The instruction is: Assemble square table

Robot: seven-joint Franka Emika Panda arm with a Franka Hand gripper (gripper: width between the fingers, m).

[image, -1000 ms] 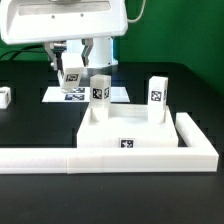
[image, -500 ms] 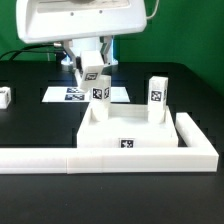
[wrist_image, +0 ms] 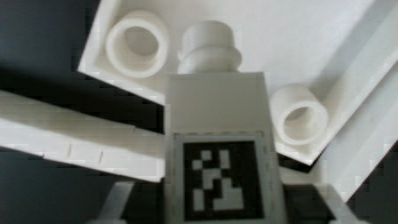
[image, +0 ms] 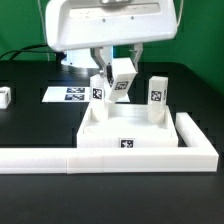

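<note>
Tool [image: 117, 72] partly closed, gripping small white tagged plastic leg block [image: 122, 80], block tilted above white plastic square slab [image: 125, 133], between upright leg [image: 99, 92] and second upright leg [image: 158, 95], slab on black bench [image: 30, 125] against white L-shaped rail [image: 100, 160]

Four leg blocks [image: 158, 95], one slab [image: 125, 128], one rail [image: 100, 159], one marker board [image: 68, 96].

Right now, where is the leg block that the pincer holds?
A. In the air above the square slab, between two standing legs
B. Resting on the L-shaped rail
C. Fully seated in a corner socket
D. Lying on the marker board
A: the pincer grips the leg block tilted above the square slab, between two standing legs; in the wrist view its peg sits in neither of the round sockets.
</note>
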